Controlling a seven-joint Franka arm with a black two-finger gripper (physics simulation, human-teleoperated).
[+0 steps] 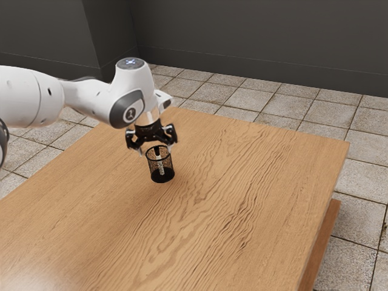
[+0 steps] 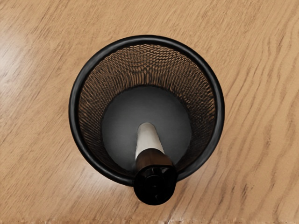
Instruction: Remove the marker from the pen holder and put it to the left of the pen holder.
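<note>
In the exterior view, we have a wooden table (image 1: 242, 182) with broad, wavy grain under our work, pale stone tiles (image 1: 364, 163) on the floor beyond it, and a dark grey wall (image 1: 242, 42) behind. A black mesh pen holder (image 1: 153, 167) stands upright on the wood, and the marker (image 1: 160, 167) is inside it, its pale body showing through the mesh and its dark cap up near the rim. That mesh wall stands around the marker's lower part, between it and the open tabletop. On our white arm (image 1: 91, 100) we can read what looks like a "1" in a round grey badge (image 1: 130, 114), and a small lit pattern glows on the round cover (image 1: 130, 62) above; we cannot make out any word there. The arm comes in from the exterior view's left, bends at the wrist and points our black gripper (image 1: 158, 147) down over the holder, its two fingers spread wide to either side of the cap. In the wrist view, we look down into the holder, at its thick black rim and dark, round bottom. The marker leans inside, its cap overlapping the rim as we see it; faint marks on the cap's end are too small to read.
</note>
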